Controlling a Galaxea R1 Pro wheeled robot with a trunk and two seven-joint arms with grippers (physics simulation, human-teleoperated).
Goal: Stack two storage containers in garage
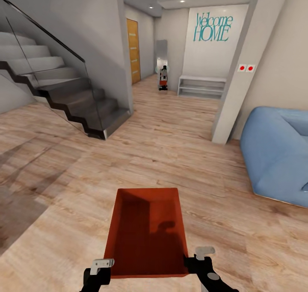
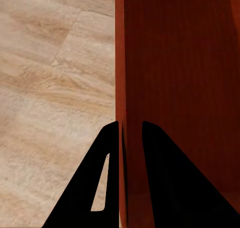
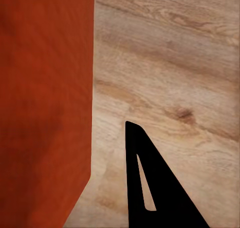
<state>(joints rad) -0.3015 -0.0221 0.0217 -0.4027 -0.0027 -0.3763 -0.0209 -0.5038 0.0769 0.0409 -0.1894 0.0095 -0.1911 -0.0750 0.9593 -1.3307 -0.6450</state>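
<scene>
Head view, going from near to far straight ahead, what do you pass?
Bin → wood floor → white shelf → Welcome HOME wall.

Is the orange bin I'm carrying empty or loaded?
Empty: the head view looks into the open-top storage container, showing only its bare red bottom and a shadow.
</scene>
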